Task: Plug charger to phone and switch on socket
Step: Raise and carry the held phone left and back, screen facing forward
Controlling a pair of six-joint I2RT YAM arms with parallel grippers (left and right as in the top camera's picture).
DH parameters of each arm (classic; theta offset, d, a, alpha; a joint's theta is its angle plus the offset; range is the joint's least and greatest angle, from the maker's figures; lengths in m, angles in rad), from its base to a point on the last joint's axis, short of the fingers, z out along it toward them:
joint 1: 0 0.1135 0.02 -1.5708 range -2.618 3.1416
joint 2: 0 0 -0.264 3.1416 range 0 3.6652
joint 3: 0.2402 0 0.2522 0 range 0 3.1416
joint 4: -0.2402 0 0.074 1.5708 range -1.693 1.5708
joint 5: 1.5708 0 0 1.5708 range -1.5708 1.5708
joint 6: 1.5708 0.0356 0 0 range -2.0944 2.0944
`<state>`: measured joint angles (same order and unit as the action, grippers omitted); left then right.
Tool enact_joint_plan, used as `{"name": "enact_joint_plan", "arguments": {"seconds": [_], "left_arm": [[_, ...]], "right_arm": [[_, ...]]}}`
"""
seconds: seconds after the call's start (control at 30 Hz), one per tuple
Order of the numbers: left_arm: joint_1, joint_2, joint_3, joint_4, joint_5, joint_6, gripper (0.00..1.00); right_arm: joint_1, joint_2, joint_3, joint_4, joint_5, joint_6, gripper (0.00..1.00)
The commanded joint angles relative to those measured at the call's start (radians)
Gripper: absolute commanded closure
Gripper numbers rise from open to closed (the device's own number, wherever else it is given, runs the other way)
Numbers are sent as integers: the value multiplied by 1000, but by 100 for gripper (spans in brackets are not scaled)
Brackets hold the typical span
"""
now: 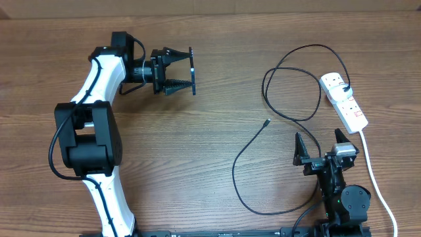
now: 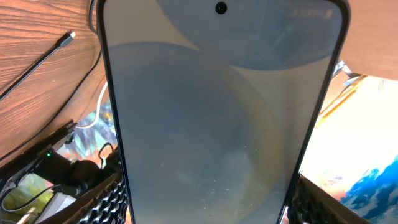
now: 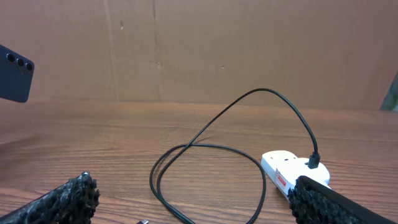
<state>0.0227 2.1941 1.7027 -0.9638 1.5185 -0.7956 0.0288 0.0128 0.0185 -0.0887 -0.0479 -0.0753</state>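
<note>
My left fingers (image 1: 172,55) are set part-way apart and clamped on the phone (image 1: 192,66), gripping it by its two long edges. It hangs clear of the bench (image 1: 217,39), over the far half and left of the middle. From above I see it only edge-on as a thin dark bar. In the left wrist view its pale grey-blue screen (image 2: 224,124) fills the frame, and the ribbed pads (image 2: 115,199) press on either side at the bottom. The right wrist camera catches a corner of its dark back (image 3: 12,81) with the lenses.

My right fingers (image 1: 299,151) are spread wide with nothing between them. They sit low near the bench's near edge, toward the right side.

The socket (image 1: 344,100) lies near the far-right corner. Its thick white cord (image 1: 378,191) runs along the right edge toward me. The charger (image 1: 289,66) has its black plug (image 3: 314,163) seated in the socket. The cable loops out toward the middle and sweeps round toward the near edge. Its small connector (image 1: 266,122) lies loose on the wood, well apart from the phone. I cannot tell how the red switches are set.
</note>
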Motion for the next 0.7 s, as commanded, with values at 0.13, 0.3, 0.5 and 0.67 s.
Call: {"name": "enact_joint_plan", "arguments": {"seconds": [0.13,0.3,0.5,0.67], "left_arm": [[19,3,30,5,63,-32,33],[19,3,30,29,63,-48,33],[19,3,30,28,63,-52,33],[20,3,30,31,63,-66,33]], "right_arm": [[7,-10,-11,7,2,-1,0],[6,-10,-11,7,2,-1,0],[6,-10,-11,7,2,-1,0],[7,-10,-11,50,-57,0,0]]}}
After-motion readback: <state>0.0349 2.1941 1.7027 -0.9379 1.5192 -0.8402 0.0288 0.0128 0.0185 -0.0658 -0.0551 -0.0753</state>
